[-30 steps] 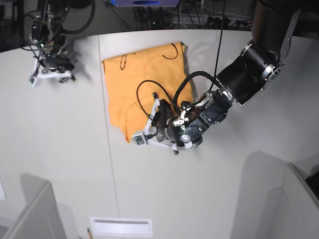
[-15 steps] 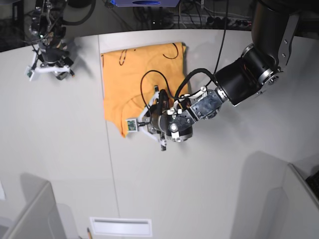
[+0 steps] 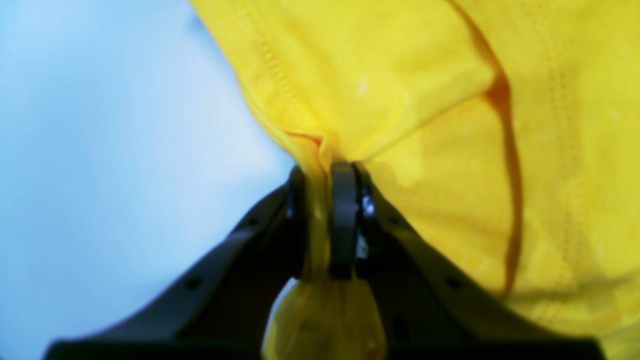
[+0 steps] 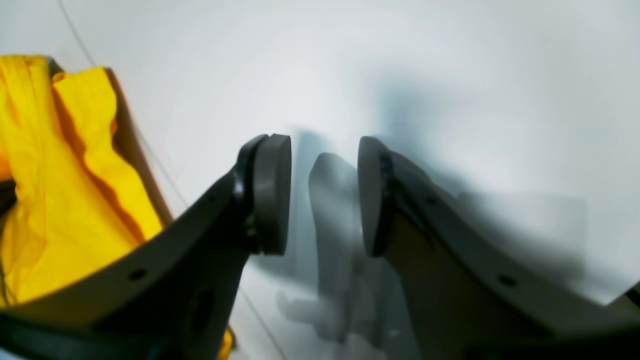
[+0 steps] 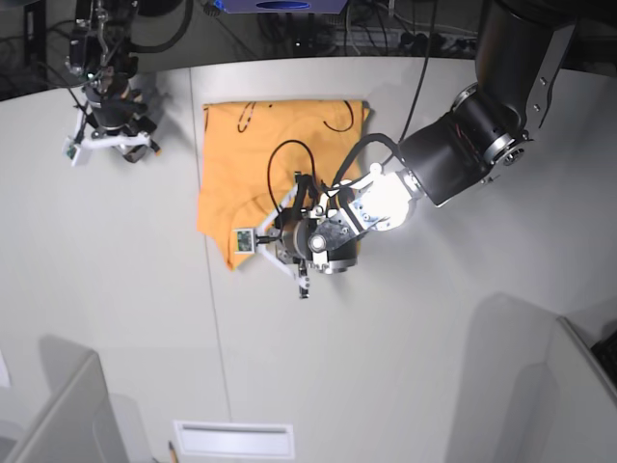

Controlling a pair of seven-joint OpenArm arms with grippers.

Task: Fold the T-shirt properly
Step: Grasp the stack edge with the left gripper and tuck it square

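The T-shirt [image 5: 253, 154] lies on the white table at the back, orange-yellow with thin black curved marks; its lower right part is lifted and drawn over toward the left. My left gripper [image 5: 287, 220] hangs over the shirt's lower edge. In the left wrist view the left gripper [image 3: 322, 172] is shut on a bunched fold of T-shirt [image 3: 425, 100] near a stitched hem. My right gripper [image 5: 108, 135] stays at the back left, off the cloth. In the right wrist view the right gripper [image 4: 322, 195] stands open and empty over bare table, with the T-shirt [image 4: 60, 190] at its left.
A seam [image 5: 214, 318] runs front to back across the table. Grey partitions stand at the front left [image 5: 58, 415] and front right [image 5: 569, 386]. A white slotted plate [image 5: 234, 439] sits at the front edge. Cables lie behind the table.
My left gripper has lowered the pinched shirt edge slightly, with the right side already drawn over. The right gripper shifted slightly at the back left and stayed open.
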